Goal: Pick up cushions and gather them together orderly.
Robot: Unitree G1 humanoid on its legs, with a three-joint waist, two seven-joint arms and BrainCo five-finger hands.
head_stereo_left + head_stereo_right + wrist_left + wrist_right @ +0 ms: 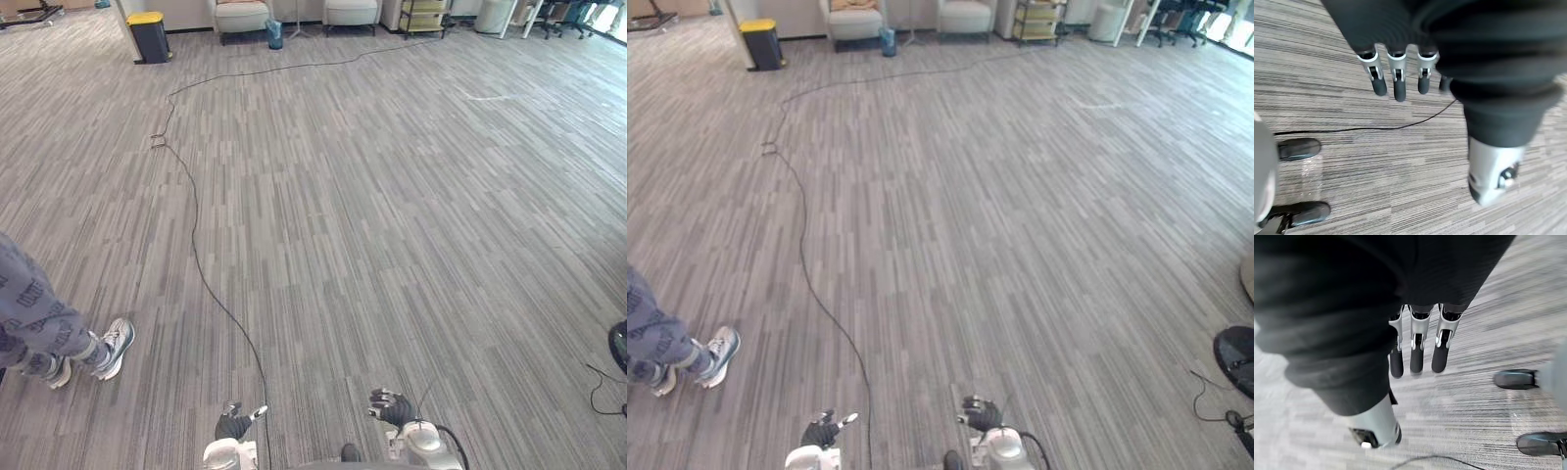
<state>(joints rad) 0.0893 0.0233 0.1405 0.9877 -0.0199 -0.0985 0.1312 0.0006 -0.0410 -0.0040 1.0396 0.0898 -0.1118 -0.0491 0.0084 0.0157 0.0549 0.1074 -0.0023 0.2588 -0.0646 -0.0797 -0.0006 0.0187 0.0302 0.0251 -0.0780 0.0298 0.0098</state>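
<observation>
We judge this to be the searching step. Both hands hang empty: the left hand [233, 425] holds its fingers straight and loose over the carpet [372, 225], and the right hand [392, 406] does the same. Any cushions would be far ahead of both hands, perhaps on the armchairs [242, 16], which are too small to tell. Next we would need to walk closer before reaching.

bright, even indoor light on the floor [392, 245], brightest at the far right corner where daylight enters. shadows are soft and short, as beside the person's shoe [116, 345]. small highlights glint on the silver fingers of the left hand [1397, 81].
</observation>
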